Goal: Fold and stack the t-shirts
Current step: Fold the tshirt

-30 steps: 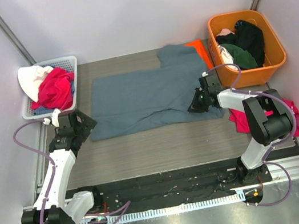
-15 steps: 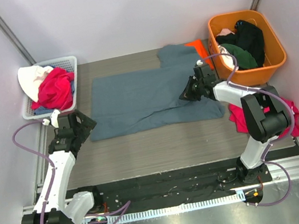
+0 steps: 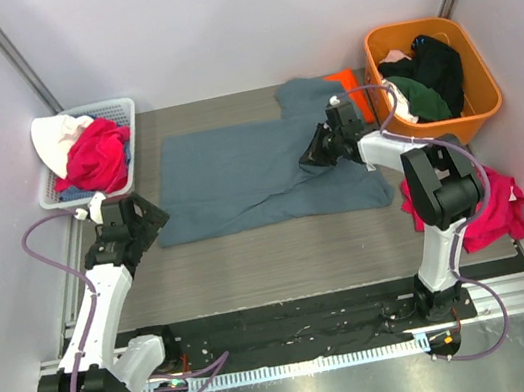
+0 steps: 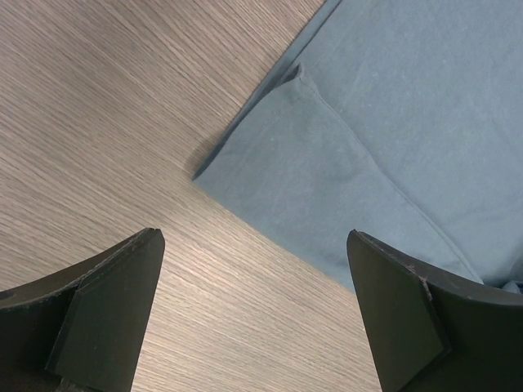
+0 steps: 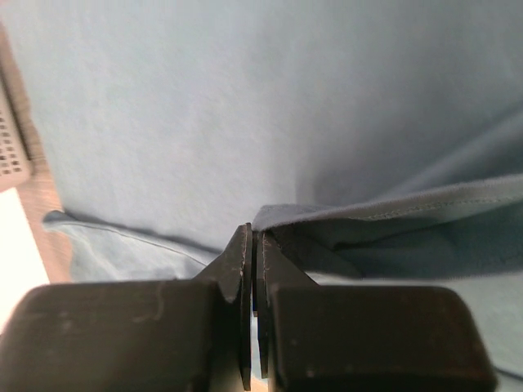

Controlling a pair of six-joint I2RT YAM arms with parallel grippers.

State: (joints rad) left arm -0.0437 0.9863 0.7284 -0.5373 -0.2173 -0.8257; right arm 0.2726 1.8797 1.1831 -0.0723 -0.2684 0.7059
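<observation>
- Right gripper [image 3: 309, 157]: displaced since the earlier frame from the near-right corner of the blue-grey t-shirt [image 3: 228, 176] toward its middle. Its fingers are pressed together on a hemmed fold of that shirt.
- Left gripper [image 4: 253, 237]: unmoved, held with jaws spread wide above the shirt's near-left corner.
- Blue-grey t-shirt: laid flat mid-table, its outline unchanged.
- Orange t-shirt [image 3: 347, 81]: partly covered by the blue-grey far-right sleeve, just beside the orange tub [image 3: 434, 135].
- Pink cloth [image 3: 492, 206]: more exposed at the right edge.
- Table [image 3: 272, 255]: a bare strip is left along the shirt's near edge.
</observation>
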